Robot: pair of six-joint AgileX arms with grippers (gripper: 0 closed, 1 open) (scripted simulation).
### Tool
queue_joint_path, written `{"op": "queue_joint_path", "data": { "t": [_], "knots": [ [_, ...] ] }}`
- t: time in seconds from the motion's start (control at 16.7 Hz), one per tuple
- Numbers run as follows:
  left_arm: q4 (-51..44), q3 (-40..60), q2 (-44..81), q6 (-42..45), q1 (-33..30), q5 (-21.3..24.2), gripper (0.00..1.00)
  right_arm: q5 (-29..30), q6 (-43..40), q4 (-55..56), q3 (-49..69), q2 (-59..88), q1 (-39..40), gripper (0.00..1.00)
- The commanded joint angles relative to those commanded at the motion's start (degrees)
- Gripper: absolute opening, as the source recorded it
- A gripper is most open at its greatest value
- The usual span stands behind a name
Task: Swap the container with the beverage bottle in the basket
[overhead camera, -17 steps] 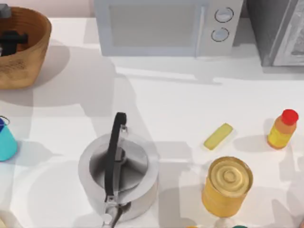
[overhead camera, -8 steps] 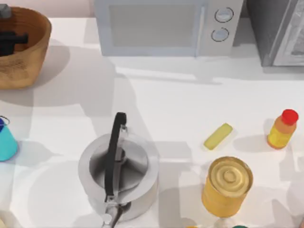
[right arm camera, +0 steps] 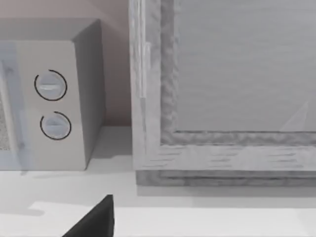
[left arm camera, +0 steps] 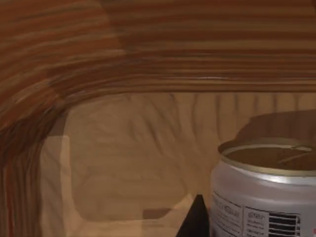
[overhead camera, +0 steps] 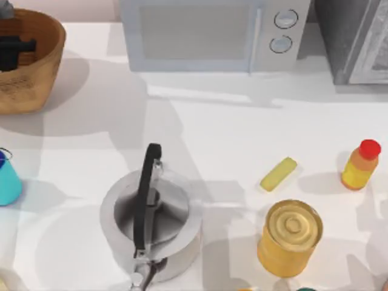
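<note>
The orange-brown wicker basket (overhead camera: 36, 73) stands at the table's far left corner. My left gripper (overhead camera: 12, 51) hangs low inside it. In the left wrist view the ribbed basket wall (left arm camera: 158, 54) is close. The beverage bottle (left arm camera: 266, 197) stands upright on the basket floor right beside the gripper, white with print and a dull-gold top. The teal container (overhead camera: 7, 182) with its dark blue rim stands on the table at the left edge, in front of the basket. My right arm is parked off the table's right side.
A grey kettle (overhead camera: 150, 224) with a black handle stands front centre. To its right are a big yellow can (overhead camera: 290, 237), a yellow bar (overhead camera: 278, 174) and a yellow-orange bottle with a red cap (overhead camera: 361, 165). A microwave (overhead camera: 212, 33) and a grey appliance (right arm camera: 237, 98) line the back.
My left gripper has shifted slightly toward the far side within the basket. Everything on the table stays where it was.
</note>
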Motion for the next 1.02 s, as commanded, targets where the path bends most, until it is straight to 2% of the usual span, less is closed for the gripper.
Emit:
{"op": "queue_joint_path", "data": {
  "t": [0.18,0.42,0.72,1.02],
  "knots": [
    [4.12,-8.3,-8.46,-1.15,-1.42,1.53,0.0,0.0,0.0,0.0,0.0,0.0,0.0,1.0],
    [12.21,-25.9,-26.96,-2.79,-4.33,3.73,0.0,0.0,0.0,0.0,0.0,0.0,0.0,1.0],
    [24.65,-54.24,-58.12,-4.63,-7.86,4.88,0.0,0.0,0.0,0.0,0.0,0.0,0.0,1.0],
    [38.19,-83.85,-92.53,-6.24,-9.58,3.06,0.0,0.0,0.0,0.0,0.0,0.0,0.0,1.0]
  ]
}}
